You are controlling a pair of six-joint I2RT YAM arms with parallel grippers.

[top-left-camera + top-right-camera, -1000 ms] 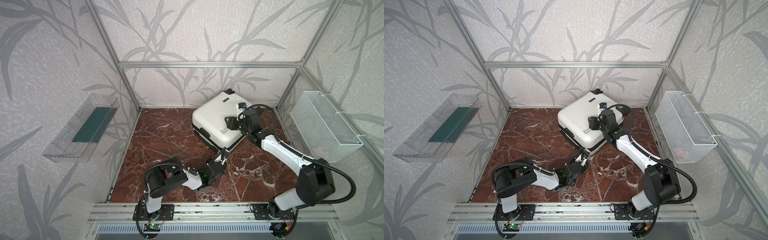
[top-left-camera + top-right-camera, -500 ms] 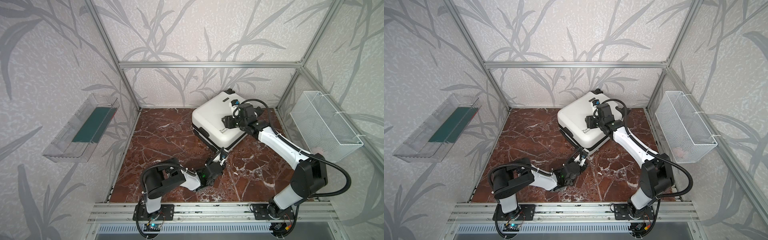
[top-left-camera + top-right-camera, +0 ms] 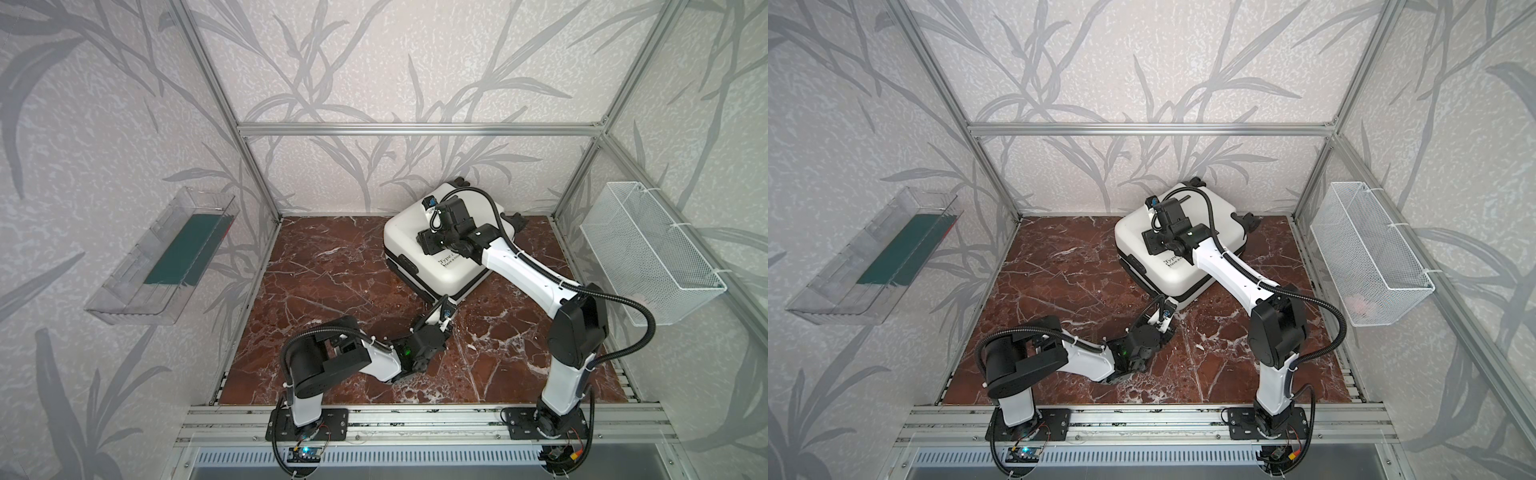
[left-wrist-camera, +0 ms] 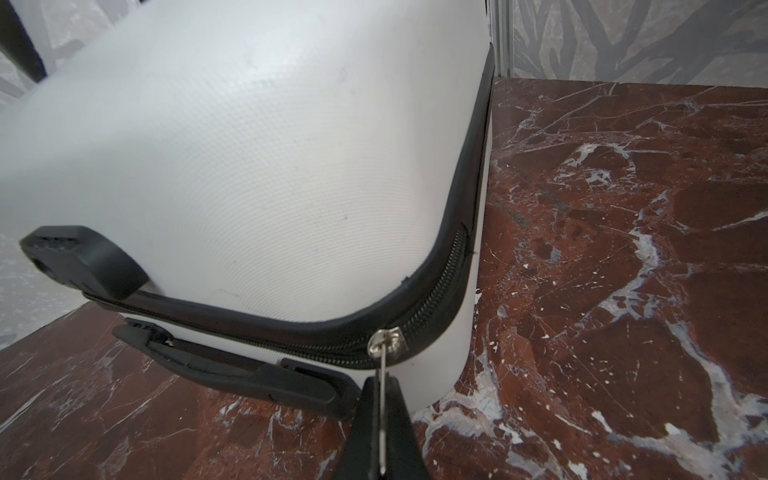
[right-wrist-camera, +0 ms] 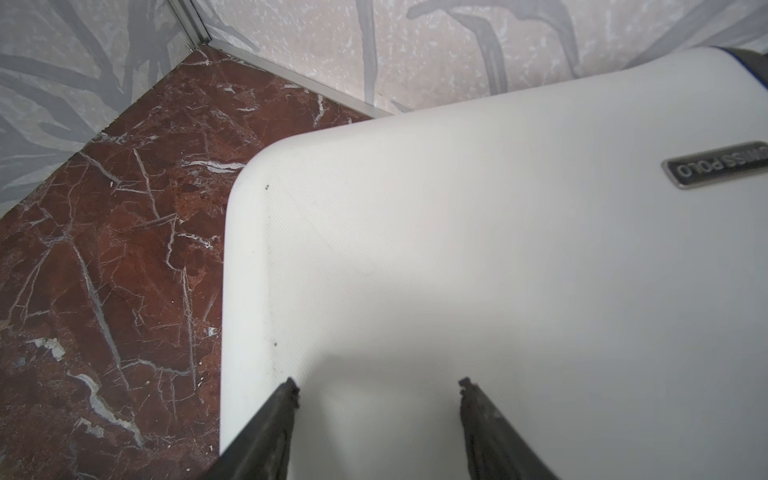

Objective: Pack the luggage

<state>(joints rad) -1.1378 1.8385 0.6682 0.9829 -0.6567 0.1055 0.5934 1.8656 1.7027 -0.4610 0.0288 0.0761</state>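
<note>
I count one luggage (image 3: 405, 239), lying flat at one o'clock on the table (image 3: 332, 270). Of two grippers, the left gripper (image 4: 380, 386) pinches its single zipper pull (image 4: 382, 359) at the six o'clock corner. The right gripper (image 5: 378, 390) hangs spread above its shell.

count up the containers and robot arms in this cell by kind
white suitcase: 1
white wire mesh basket: 1
clear plastic wall bin: 1
robot arms: 2 (left arm, right arm)
total: 5
</note>
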